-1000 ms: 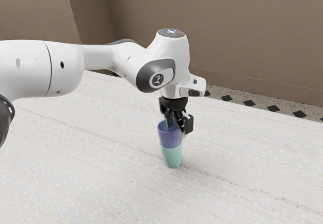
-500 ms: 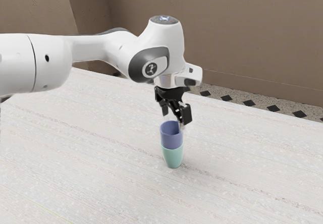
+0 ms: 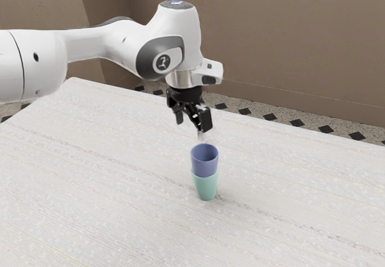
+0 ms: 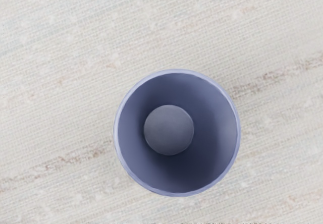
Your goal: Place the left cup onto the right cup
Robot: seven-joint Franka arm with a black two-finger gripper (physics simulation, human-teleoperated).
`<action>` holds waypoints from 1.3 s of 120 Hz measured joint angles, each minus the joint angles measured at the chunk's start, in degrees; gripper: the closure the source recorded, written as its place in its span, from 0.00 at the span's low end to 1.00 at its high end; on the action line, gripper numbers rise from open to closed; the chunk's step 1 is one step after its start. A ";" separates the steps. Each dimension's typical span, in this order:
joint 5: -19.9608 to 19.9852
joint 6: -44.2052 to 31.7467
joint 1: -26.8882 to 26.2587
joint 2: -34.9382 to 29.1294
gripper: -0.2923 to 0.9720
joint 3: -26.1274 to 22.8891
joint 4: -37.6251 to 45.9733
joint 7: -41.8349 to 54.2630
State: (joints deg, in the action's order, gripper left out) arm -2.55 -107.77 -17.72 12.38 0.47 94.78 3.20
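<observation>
The blue cup (image 3: 204,159) sits upright in the green cup (image 3: 206,187) on the worktop (image 3: 90,177); our claw (image 3: 192,125) hangs just above, fingers apart, holding nothing; we should lift straight up slowly, so nothing tips.

No legible words, numbers or brand names. Sole mark: small white emblem (image 3: 161,62), too small to decipher, printed on grey round joint cap (image 3: 173,46) of arm (image 3: 90,41), above and just toward exterior view's left of gripper (image 3: 192,127)
</observation>
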 joint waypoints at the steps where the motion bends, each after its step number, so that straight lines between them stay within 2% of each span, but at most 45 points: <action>1: 0.03 0.06 0.02 -0.04 0.23 0.08 -0.01 0.00; 67: 1.59 5.28 3.46 -2.39 0.23 6.89 -3.88 0.45; 107: 1.61 7.18 6.08 -2.26 0.23 7.02 -8.50 2.15; 156: 3.72 9.00 6.37 -2.32 0.23 7.17 -9.84 5.47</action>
State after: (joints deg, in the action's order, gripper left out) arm 1.17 -98.77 -11.35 10.06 7.65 84.94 8.67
